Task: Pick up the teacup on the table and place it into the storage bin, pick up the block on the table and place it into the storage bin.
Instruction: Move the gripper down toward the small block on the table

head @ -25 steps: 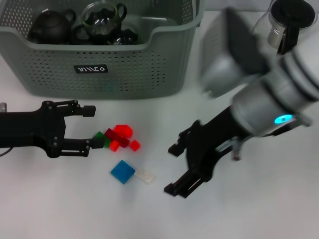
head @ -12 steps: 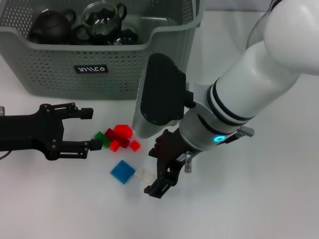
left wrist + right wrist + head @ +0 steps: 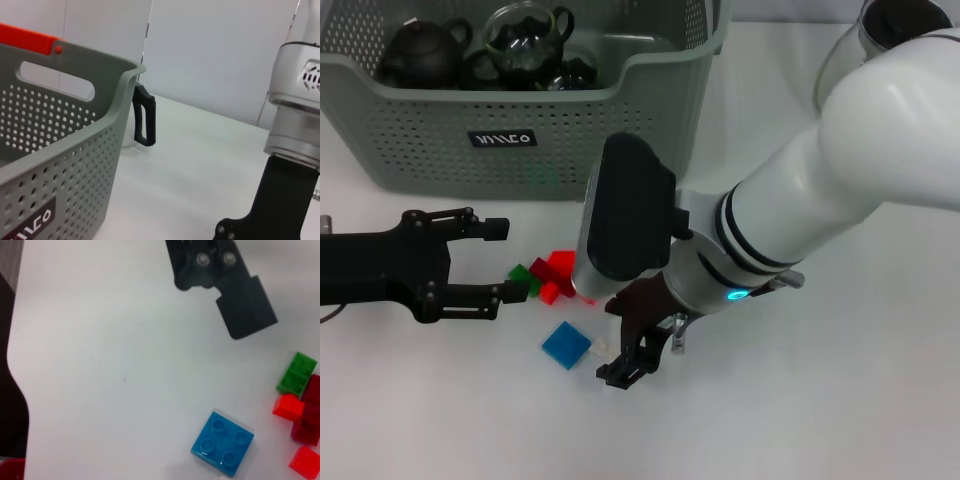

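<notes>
1. Teacup part looks done, as far as I can judge: the storage bin [image 3: 550,130] at the back of the table [image 3: 840,400] already holds dark tea ware [image 3: 525,45] incl a teapot and a glass pot; no cup left on the table

2. Block part not done: the blocks sit on the table in front of the bin – a red/green cluster [image 3: 552,275], a blue block [image 3: 566,345] nearer the robot, and a clear block [image 3: 605,350] just beside the blue one

3. Right gripper [image 3: 638,358] is low over the table next to the clear and blue blocks, holding nothing; its fingers stand wide open. Right wrist view shows the blue block close below

4. Left gripper [image 3: 498,257] is well above the table beside the cluster, fingers spread wide, empty, lower finger tip overlapping the green piece in the head view

5. Left to do, I'd say: grasp a block, lift, carry over the bin rim, release
</notes>
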You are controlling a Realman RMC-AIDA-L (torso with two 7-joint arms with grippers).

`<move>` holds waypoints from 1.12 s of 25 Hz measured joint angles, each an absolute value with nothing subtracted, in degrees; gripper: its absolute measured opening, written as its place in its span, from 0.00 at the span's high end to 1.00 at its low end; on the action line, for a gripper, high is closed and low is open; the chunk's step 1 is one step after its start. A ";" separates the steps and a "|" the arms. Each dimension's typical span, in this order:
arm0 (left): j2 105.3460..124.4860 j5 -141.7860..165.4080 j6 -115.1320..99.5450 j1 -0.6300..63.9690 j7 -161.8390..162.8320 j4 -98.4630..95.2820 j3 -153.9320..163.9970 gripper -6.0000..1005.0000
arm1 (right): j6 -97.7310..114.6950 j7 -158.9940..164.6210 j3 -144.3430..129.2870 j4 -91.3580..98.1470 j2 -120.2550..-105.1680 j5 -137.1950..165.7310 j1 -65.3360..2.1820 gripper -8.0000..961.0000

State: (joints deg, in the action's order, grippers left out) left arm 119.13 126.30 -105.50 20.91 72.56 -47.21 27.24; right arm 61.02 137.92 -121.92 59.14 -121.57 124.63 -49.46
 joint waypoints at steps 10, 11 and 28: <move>119.21 126.23 -105.46 20.99 72.60 -47.19 27.24 0.18 | 58.44 138.15 -123.61 58.82 -121.74 124.33 -49.31 0.30; 119.21 126.22 -105.46 20.99 72.60 -47.19 27.24 0.18 | 58.19 138.15 -123.84 58.80 -121.74 124.10 -49.31 0.32; 119.11 126.21 -105.19 21.27 72.60 -46.57 27.25 0.18 | 56.10 137.66 -125.29 56.63 -121.73 122.87 -49.73 0.56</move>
